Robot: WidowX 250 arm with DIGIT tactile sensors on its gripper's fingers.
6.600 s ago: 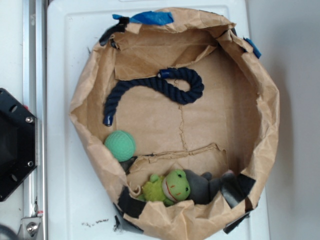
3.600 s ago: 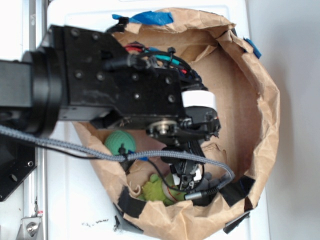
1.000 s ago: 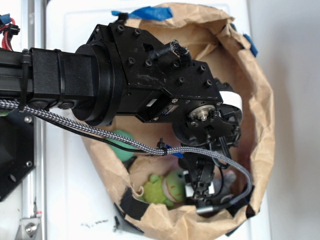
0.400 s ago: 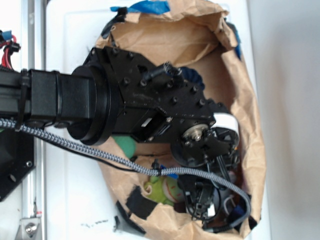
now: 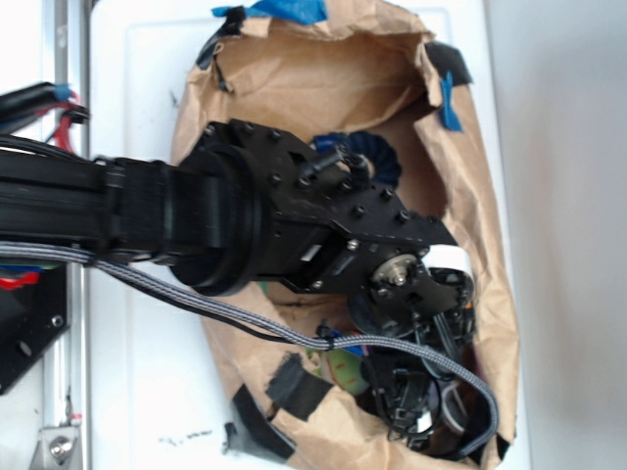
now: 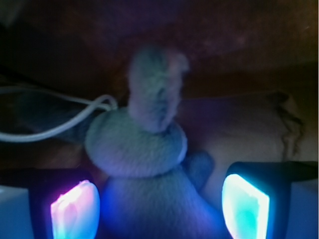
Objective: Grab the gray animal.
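Observation:
The gray animal (image 6: pixel 149 149) fills the middle of the wrist view, a fuzzy gray plush with a pale pinkish patch on its upright ear. My gripper (image 6: pixel 159 206) is open and straddles its body. The left pad (image 6: pixel 75 209) glows pink close against the plush, while the right pad (image 6: pixel 245 204) glows cyan with a small gap beside it. In the exterior view my gripper (image 5: pixel 411 401) is low inside the paper bag's front right corner, and the arm hides the gray animal there.
The brown paper bag (image 5: pixel 480 245) walls me in closely. A sliver of green frog plush (image 5: pixel 343 370) shows left of the gripper. The navy rope (image 5: pixel 377 157) peeks out behind the arm. A white cable (image 6: pixel 50 127) lies left of the plush.
The arm has pushed lower and further toward the bag's front corner. The bag has been squeezed narrower and shifted, and the green ball is now hidden behind the arm.

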